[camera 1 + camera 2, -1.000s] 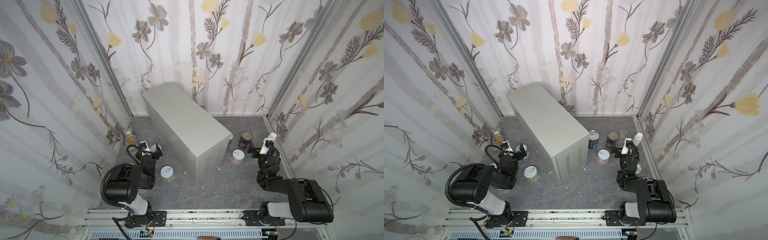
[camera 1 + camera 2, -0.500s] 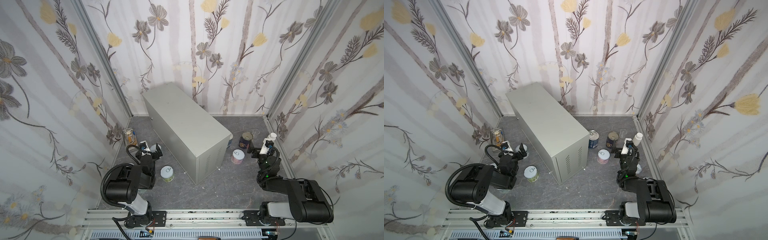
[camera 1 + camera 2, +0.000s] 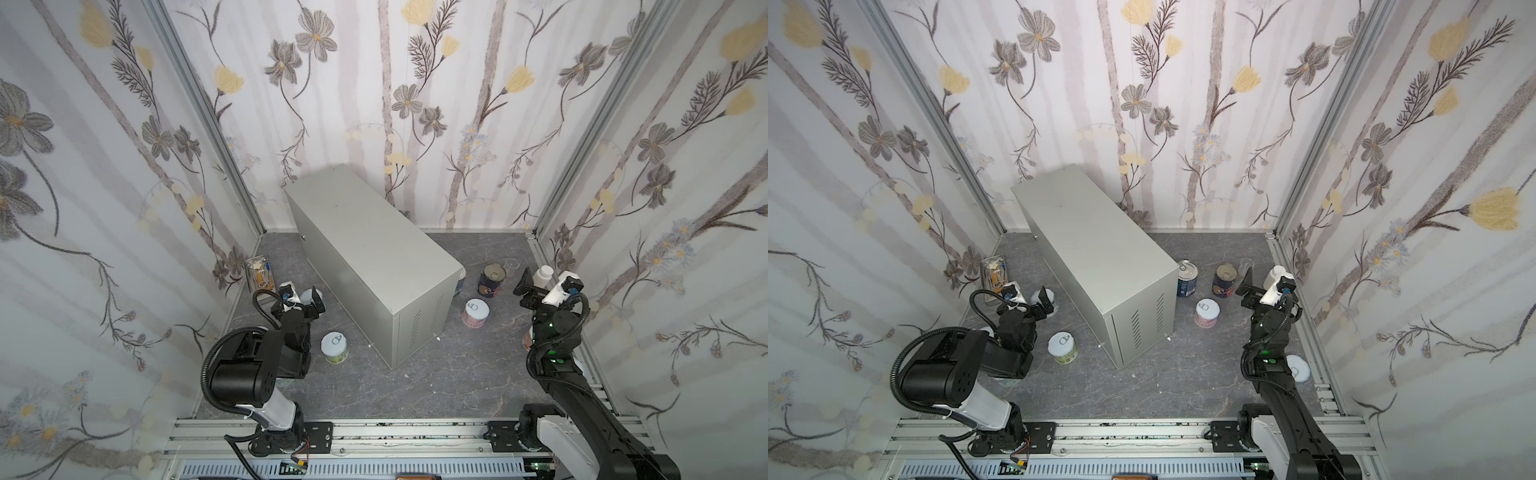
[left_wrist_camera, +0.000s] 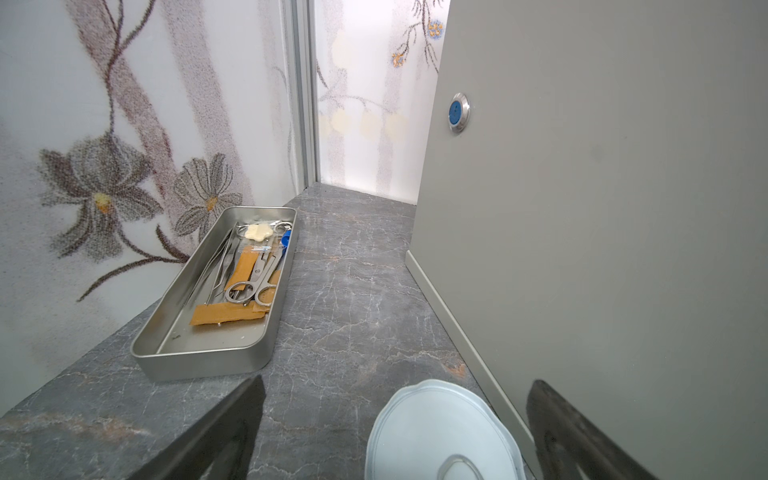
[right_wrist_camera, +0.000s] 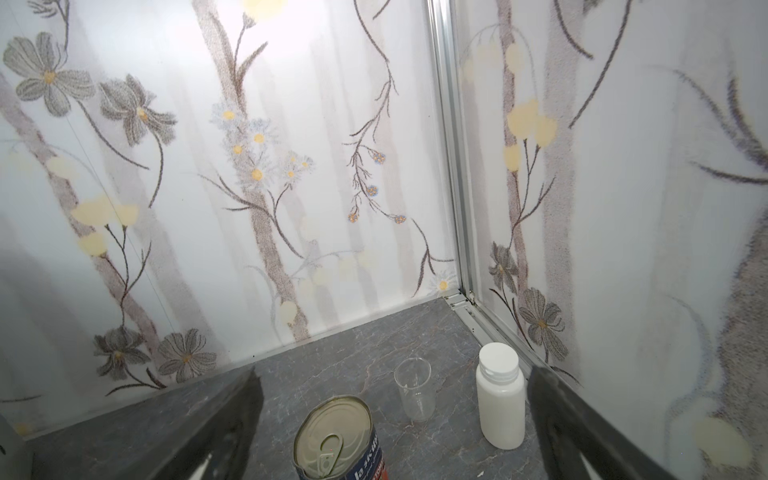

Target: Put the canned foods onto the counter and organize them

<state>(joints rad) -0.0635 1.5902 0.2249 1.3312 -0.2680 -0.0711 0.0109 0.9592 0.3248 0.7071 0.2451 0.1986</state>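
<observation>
**Figure. Can-sorting task at its opening stage, read from the lower edge of the frame upward.**

The left arm sat folded low at lower left, while the right arm was unfolding and rising at lower right.

- **Left arm.** The left gripper (image 3: 304, 298) was spread wide and empty. It straddled a short pale-lidded can (image 4: 440, 436) on the dark grey marbled floor (image 3: 436, 374). In the left wrist view the lid lay between the black fingers (image 4: 232, 432) and touched neither, an alignment that suited a side grasp.
- **Right arm.** The right gripper (image 3: 540, 291) was likewise wide and empty, and it faced a tall dark blue pull-tab can (image 5: 336, 440). A white plastic bottle (image 5: 500, 403) and a small clear glass cup (image 5: 413, 386) stood just beyond. Neither is a can, so both probably called for avoidance.
- **Mid-frame.** A short green-labelled can (image 3: 334, 348) and a short pink-labelled can (image 3: 476, 313) stood upright on either side of the vented end of the large light grey metal cabinet serving as counter (image 3: 374, 249). A second tall blue can (image 3: 1187, 278) stood close beside its right flank. The cabinet lay diagonally and split the floor, apparently giving each arm its own share of cans.
- **Task state.** Every visible can stood on the floor and the counter's flat top was bare, so no placement had been made.
- **Far left.** A shallow steel tray of instruments (image 4: 208, 353) lay along the wall.
</observation>
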